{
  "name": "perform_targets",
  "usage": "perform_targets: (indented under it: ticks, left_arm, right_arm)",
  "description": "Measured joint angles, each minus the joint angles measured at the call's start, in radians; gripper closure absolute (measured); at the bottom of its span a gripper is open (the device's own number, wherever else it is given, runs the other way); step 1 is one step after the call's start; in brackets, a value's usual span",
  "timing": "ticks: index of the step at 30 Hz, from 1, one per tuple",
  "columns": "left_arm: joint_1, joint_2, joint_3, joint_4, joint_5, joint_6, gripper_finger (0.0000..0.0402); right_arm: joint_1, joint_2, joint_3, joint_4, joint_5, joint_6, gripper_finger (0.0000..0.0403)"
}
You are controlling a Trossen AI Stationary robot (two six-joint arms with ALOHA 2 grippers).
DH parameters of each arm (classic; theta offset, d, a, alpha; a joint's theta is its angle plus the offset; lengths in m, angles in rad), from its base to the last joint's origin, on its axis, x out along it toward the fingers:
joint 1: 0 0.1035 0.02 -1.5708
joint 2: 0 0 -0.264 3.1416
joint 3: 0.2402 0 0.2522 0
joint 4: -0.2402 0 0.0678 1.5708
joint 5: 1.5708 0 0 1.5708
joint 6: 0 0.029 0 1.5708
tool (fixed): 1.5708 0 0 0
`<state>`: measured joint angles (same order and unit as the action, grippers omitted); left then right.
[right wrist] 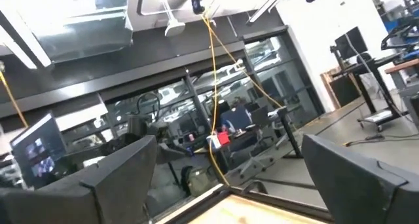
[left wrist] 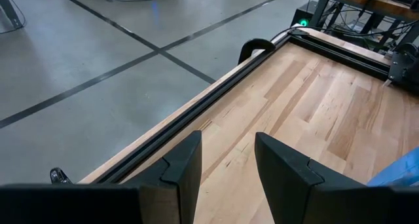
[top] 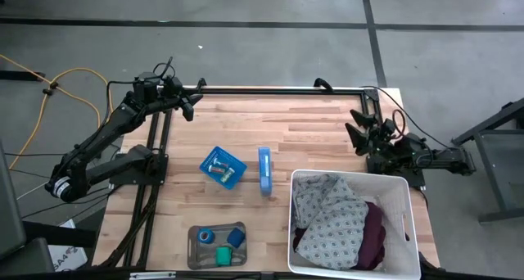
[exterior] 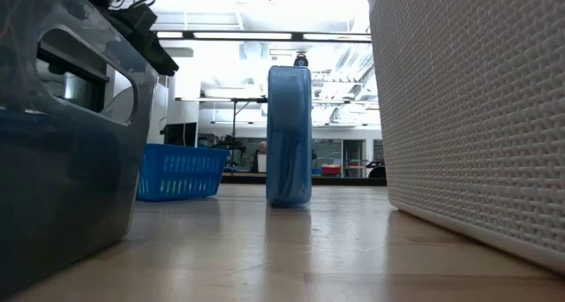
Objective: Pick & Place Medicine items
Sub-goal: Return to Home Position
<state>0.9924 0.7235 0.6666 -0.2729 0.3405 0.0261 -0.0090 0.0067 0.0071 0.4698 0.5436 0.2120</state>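
A blue roll (top: 205,236), a green roll (top: 223,254) and a small blue block (top: 236,236) lie in a grey tray (top: 193,257) at the table's near edge. Small pale pieces (top: 219,169) lie in a blue basket (top: 237,162) at mid-table. My left gripper (top: 190,106) (left wrist: 228,142) hangs open over the table's far left corner, with nothing between its fingers. My right gripper (top: 354,128) (right wrist: 229,152) stands open by the table's right edge, tipped upward toward the room, and is empty.
A flat blue box (top: 264,170) (exterior: 289,134) stands on edge right of the blue basket (exterior: 181,171). A white basket (top: 405,231) (exterior: 468,117) full of patterned and dark red cloth fills the near right. A black rail (left wrist: 196,109) runs along the table's far edge.
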Motion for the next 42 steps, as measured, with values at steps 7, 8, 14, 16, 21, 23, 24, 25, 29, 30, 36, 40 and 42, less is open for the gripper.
perform_targets:
  ticks: [7, 8, 14, 16, 21, 23, 24, 25, 29, 30, 36, 40, 42]
  left_arm:
    - [0.000, 0.000, 0.000, 0.000, 0.000, 0.000, 0.0266]
    - [0.000, 0.000, 0.000, 0.000, 0.000, 0.000, 0.0266]
    - [0.000, 0.000, 0.000, 0.000, 0.000, 0.000, 0.0266]
    - [0.000, 0.000, 0.000, 0.000, 0.000, 0.000, 0.0266]
    - [0.000, 0.000, 0.000, 0.000, 0.000, 0.000, 0.0266]
    - [0.000, 0.000, 0.000, 0.000, 0.000, 0.000, 0.0266]
    - [0.000, 0.000, 0.000, 0.000, 0.000, 0.000, 0.0266]
    - [0.000, 0.000, 0.000, 0.000, 0.000, 0.000, 0.0266]
    - [0.000, 0.000, 0.000, 0.000, 0.000, 0.000, 0.0266]
    - [0.000, 0.000, 0.000, 0.000, 0.000, 0.000, 0.0266]
    - [0.000, 0.000, 0.000, 0.000, 0.000, 0.000, 0.0266]
    - [0.000, 0.000, 0.000, 0.000, 0.000, 0.000, 0.0266]
    - [0.000, 0.000, 0.000, 0.000, 0.000, 0.000, 0.0266]
  right_arm:
    - [0.000, 0.000, 0.000, -0.037, -0.149, 0.006, 0.0034]
    - [0.000, 0.000, 0.000, -0.044, -0.178, 0.018, 0.0034]
    - [0.000, 0.000, -0.001, -0.069, -0.267, 0.078, 0.0034]
    - [0.000, 0.000, -0.001, -0.082, -0.287, 0.092, 0.0034]
    - [0.000, 0.000, -0.002, -0.146, -0.359, 0.157, 0.0034]
    - [0.000, 0.000, -0.002, -0.172, -0.389, 0.172, 0.0034]
    - [0.000, 0.000, -0.002, -0.186, -0.398, 0.179, 0.0034]
    - [0.000, 0.000, -0.002, -0.198, -0.399, 0.186, 0.0034]
    - [0.000, 0.000, -0.002, -0.243, -0.413, 0.208, 0.0034]
    - [0.000, -0.001, -0.002, -0.256, -0.420, 0.211, 0.0034]
    - [0.000, -0.001, -0.002, -0.319, -0.445, 0.244, 0.0034]
    - [0.000, -0.001, -0.002, -0.350, -0.435, 0.270, 0.0034]
    - [0.000, -0.001, -0.002, -0.366, -0.434, 0.278, 0.0034]
